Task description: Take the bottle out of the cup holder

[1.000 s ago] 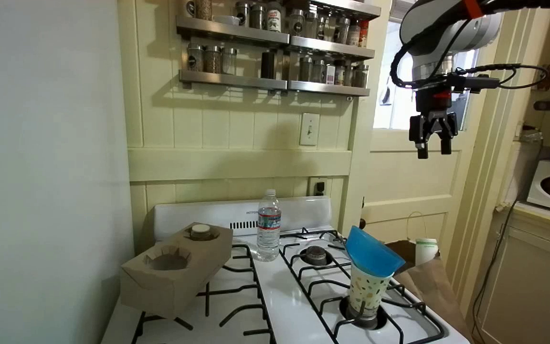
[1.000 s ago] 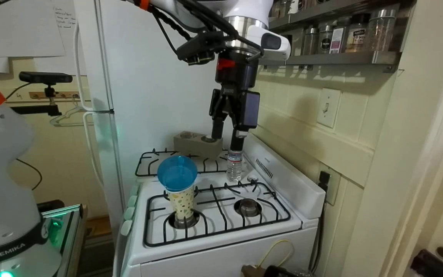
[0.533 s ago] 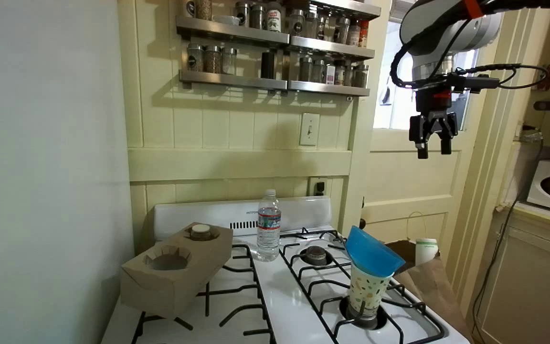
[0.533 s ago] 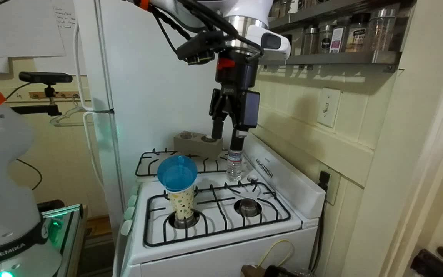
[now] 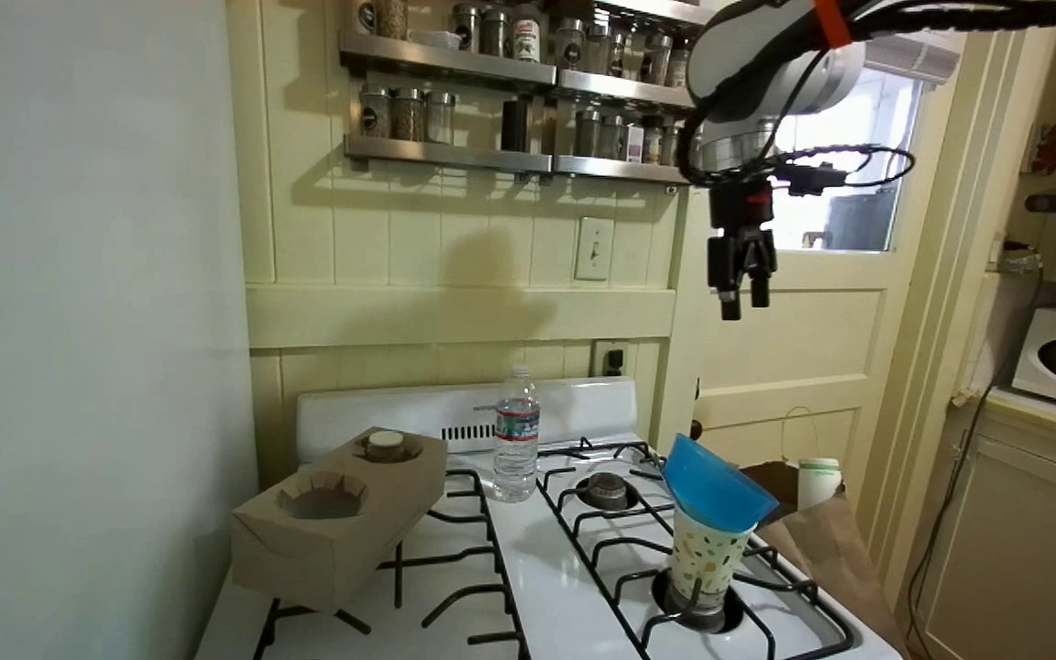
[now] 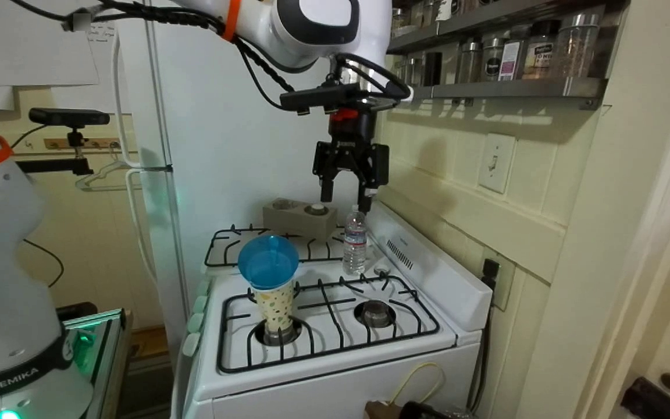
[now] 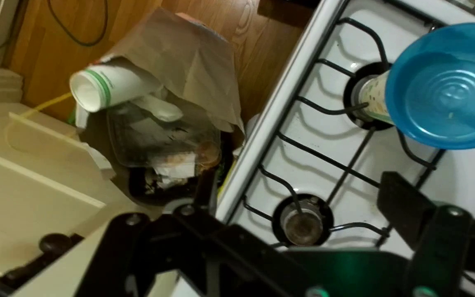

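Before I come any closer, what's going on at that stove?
A robot hand hangs open, higher than the stove, holding nothing. The water bottle stands upright on the stove, outside the cardboard cup holder, so it looks already out. Something white-topped shows in the holder.

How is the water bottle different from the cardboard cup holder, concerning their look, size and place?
The water bottle is clear, with a blue and red label; the cup holder is opaque brownish cardboard. The bottle is narrow and tall; the holder is wider and lower, with two round openings on top. The bottle stands on the white stovetop; the holder sits over a burner grate. Both are on that stovetop.
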`<move>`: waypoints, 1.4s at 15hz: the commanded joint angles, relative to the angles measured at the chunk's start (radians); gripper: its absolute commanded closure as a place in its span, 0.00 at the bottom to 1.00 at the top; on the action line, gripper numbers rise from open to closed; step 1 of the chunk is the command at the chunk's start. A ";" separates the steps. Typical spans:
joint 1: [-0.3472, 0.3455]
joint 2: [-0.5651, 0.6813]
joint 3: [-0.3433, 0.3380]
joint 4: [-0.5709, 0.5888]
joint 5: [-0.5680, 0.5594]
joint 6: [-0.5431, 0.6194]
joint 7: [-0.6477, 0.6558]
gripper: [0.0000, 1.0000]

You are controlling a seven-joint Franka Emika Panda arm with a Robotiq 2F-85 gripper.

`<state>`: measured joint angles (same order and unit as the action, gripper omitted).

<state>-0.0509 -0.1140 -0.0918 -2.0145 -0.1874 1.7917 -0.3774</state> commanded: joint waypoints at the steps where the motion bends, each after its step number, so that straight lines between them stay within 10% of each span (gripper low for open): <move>1: 0.073 0.048 0.079 0.015 0.012 0.040 -0.051 0.00; 12: 0.137 0.068 0.163 0.046 -0.028 0.042 -0.154 0.00; 21: 0.211 0.265 0.269 0.119 -0.035 0.551 -0.343 0.00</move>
<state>0.1370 0.0689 0.1463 -1.9500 -0.2383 2.2433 -0.6535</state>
